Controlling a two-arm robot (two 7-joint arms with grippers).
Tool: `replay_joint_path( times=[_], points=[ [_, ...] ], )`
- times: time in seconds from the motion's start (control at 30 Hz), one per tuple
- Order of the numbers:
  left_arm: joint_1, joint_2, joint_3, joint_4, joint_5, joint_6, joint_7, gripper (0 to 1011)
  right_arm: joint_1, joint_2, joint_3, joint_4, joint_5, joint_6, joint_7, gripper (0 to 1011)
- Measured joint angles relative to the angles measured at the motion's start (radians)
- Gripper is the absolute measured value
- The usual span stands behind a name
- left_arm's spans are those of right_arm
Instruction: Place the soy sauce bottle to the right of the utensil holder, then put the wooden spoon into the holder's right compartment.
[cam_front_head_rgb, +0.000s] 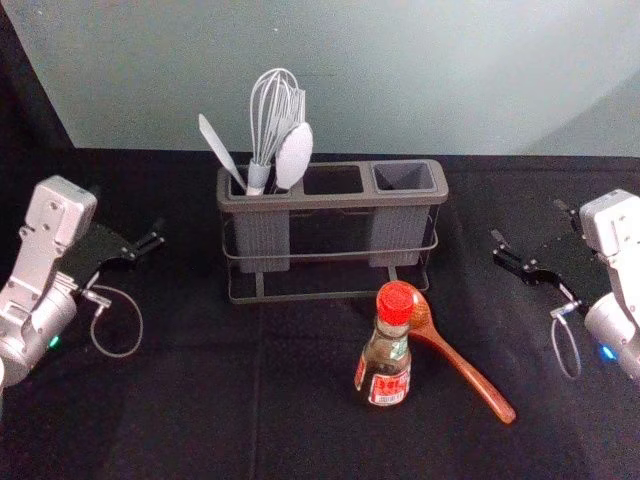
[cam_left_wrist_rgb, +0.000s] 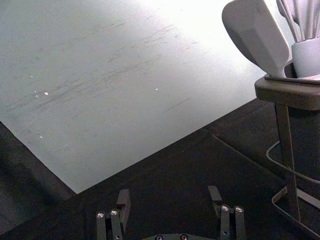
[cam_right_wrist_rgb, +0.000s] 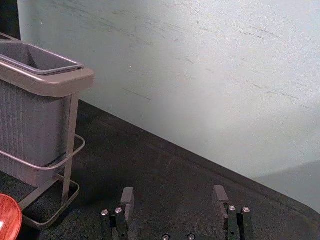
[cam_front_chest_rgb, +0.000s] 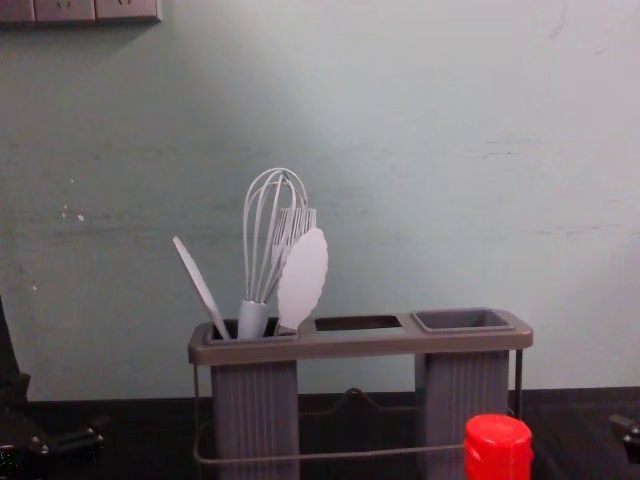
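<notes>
My left gripper (cam_front_head_rgb: 128, 214) is open at the left of the utensil holder (cam_front_head_rgb: 345, 170), and my right gripper (cam_front_head_rgb: 530, 223) is open at its right, both away from everything. The left wrist view shows the left gripper (cam_left_wrist_rgb: 169, 195) with nothing between its fingers; the right gripper (cam_right_wrist_rgb: 173, 194) is equally bare in its own. The soy sauce bottle (cam_front_head_rgb: 388, 365), red-capped, stands upright in front of the holder's right half. The wooden spoon (cam_front_head_rgb: 465, 375) lies behind and right of it, its bowl partly hidden by the cap. The holder's right compartment (cam_front_head_rgb: 403, 177) holds nothing visible.
A white whisk (cam_front_head_rgb: 262, 125), a spatula and other white utensils stand in the holder's left compartment. The middle opening has no insert visible. A pale wall (cam_front_chest_rgb: 420, 150) rises behind the black-covered table (cam_front_head_rgb: 180, 400). Dark cloth spans the space between holder and right gripper.
</notes>
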Motion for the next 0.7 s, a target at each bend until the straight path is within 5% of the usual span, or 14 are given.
replay_joint_path(
  times=[0.7],
  points=[
    [0.0, 0.0, 0.0, 0.0, 0.0, 0.0, 0.0, 1011, 0.0, 0.0, 0.0, 0.0, 0.0, 0.0, 0.0, 1011]
  ],
)
